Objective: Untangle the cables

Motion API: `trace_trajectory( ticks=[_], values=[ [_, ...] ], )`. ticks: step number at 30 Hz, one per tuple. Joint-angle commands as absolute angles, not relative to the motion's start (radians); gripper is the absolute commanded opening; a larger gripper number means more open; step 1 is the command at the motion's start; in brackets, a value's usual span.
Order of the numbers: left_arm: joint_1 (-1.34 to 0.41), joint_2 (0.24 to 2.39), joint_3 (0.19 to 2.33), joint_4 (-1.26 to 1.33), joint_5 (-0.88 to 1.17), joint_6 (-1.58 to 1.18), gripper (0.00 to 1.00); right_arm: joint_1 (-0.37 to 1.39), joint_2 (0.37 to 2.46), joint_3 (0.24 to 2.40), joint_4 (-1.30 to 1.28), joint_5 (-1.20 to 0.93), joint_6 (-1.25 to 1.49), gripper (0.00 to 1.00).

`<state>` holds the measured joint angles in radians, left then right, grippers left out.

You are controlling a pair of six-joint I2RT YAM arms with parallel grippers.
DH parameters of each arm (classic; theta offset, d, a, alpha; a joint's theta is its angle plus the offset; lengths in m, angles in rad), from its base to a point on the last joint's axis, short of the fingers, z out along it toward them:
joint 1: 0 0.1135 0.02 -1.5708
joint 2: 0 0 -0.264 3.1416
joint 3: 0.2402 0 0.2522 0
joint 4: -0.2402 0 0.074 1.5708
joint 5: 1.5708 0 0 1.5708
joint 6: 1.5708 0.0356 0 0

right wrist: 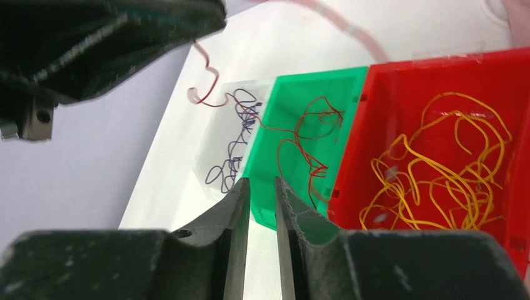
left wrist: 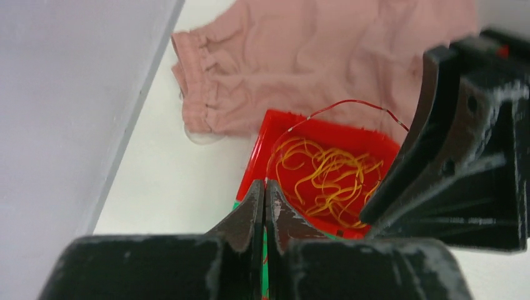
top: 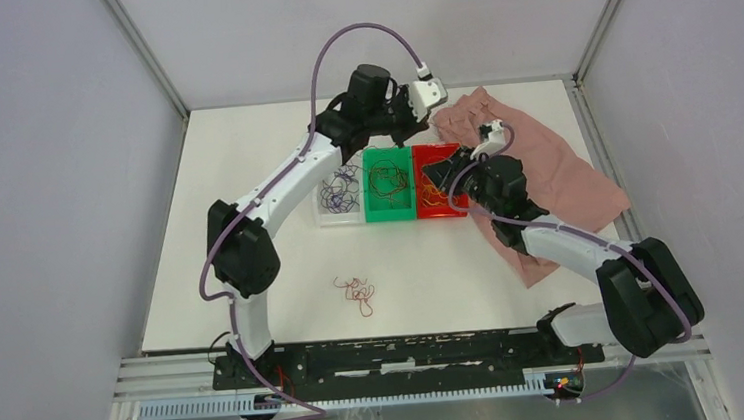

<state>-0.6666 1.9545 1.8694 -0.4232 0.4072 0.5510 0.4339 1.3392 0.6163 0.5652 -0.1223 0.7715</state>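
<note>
With left end effector (left wrist: pixel 265 187) clamped on red cable (left wrist: pixel 356 101), right end effector (right wrist: pixel 261 184) slightly apart and empty, risks dragging red cables from green bin.

3 bins side-by-side mid-table, touching: clear tray (top: pixel 343 222) L, green bin (top: pixel 391 216) ctr, red bin (top: pixel 440 213) R, w/ crumpled pink cloth (top: pixel 556 170) just behind/right of red bin, all on white table (top: pixel 244 160).

Glossy plastic bins (right wrist: pixel 351 140), matt cloth (left wrist: pixel 325 56)
</note>
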Motion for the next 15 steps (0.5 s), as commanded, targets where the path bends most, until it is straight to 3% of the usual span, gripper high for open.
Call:
trace_trajectory(
  ticks=[1, 5, 15],
  values=[
    [-0.649, 1.947, 1.923, -0.252, 0.523, 0.289, 0.03, 0.437, 1.312, 0.576, 0.718, -0.196, 0.767, 0.33],
    [-0.631, 1.930, 1.873, -0.149, 0.527, 0.149, 0.03, 0.493, 1.333, 0.503, 0.955, -0.172, 0.715, 0.57],
    [-0.604, 1.889, 1.847, -0.080, 0.512, 0.016, 0.03, 0.607, 1.608, 0.674, 1.144, -0.061, 0.586, 0.66]
  ],
)
